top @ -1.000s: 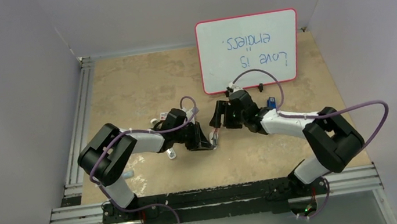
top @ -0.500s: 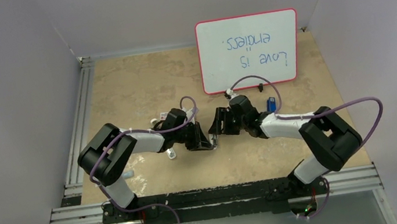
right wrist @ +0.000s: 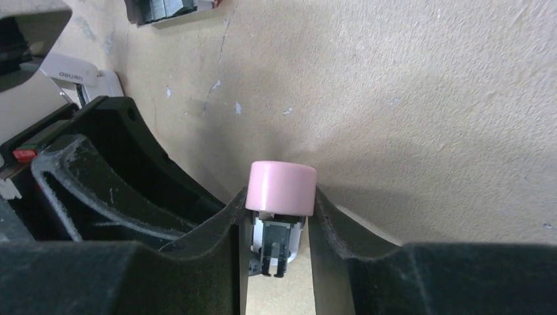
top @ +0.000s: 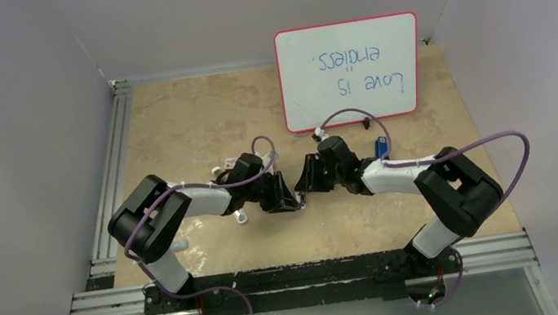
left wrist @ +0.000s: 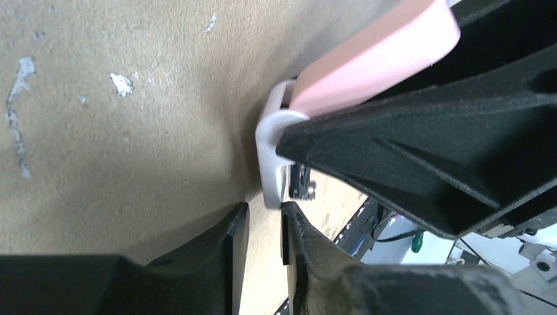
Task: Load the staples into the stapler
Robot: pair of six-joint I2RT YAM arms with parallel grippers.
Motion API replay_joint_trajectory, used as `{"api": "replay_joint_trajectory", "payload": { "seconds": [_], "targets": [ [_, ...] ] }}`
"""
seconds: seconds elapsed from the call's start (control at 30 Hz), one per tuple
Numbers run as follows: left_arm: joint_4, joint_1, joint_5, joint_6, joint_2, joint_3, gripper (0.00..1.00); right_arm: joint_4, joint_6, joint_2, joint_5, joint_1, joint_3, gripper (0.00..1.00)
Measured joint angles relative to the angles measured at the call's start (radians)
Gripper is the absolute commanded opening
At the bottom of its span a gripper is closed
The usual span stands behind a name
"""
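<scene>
My right gripper (right wrist: 279, 200) is shut on a small pink-and-white stapler (right wrist: 282, 187) with a black metal part inside, holding it just above the table. My left gripper (left wrist: 265, 209) faces it, open a little, with nothing between its fingers. The stapler's white end (left wrist: 270, 164) sits right at its fingertips. Both grippers meet at mid-table (top: 298, 194). Another thing (top: 379, 146), blue over black, lies behind my right forearm and is partly hidden. A dark grey ridged block (right wrist: 172, 9) at the top edge of the right wrist view may be the staples; I cannot tell.
A whiteboard (top: 350, 72) with a red rim stands at the back right. A small red-and-white box (top: 224, 168) lies by my left wrist. A white oblong bar (right wrist: 79, 73) lies in front of the left wrist. Aluminium rails (top: 110, 177) run along the table's left and near edges.
My right gripper has moved left to the left gripper and its jaws have closed on the pink-and-white stapler. The left jaws have opened slightly.
</scene>
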State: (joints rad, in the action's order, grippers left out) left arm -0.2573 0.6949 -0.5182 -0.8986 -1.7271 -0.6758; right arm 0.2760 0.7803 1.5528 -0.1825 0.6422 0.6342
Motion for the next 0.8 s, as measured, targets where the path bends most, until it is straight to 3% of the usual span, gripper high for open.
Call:
{"api": "replay_joint_trajectory", "payload": {
  "seconds": [0.2,0.5,0.8],
  "targets": [
    [0.079,0.002,0.096,0.001,0.092,0.022,0.39,-0.125,-0.042,0.003,0.146,0.003,0.097,0.28],
    [0.209,0.002,0.214,0.016,0.303,0.035,0.43,-0.253,-0.151,0.143,0.346,0.003,0.322,0.3],
    [0.266,0.002,0.245,0.053,0.416,0.032,0.44,-0.33,-0.223,0.291,0.448,0.004,0.496,0.36]
  ]
}}
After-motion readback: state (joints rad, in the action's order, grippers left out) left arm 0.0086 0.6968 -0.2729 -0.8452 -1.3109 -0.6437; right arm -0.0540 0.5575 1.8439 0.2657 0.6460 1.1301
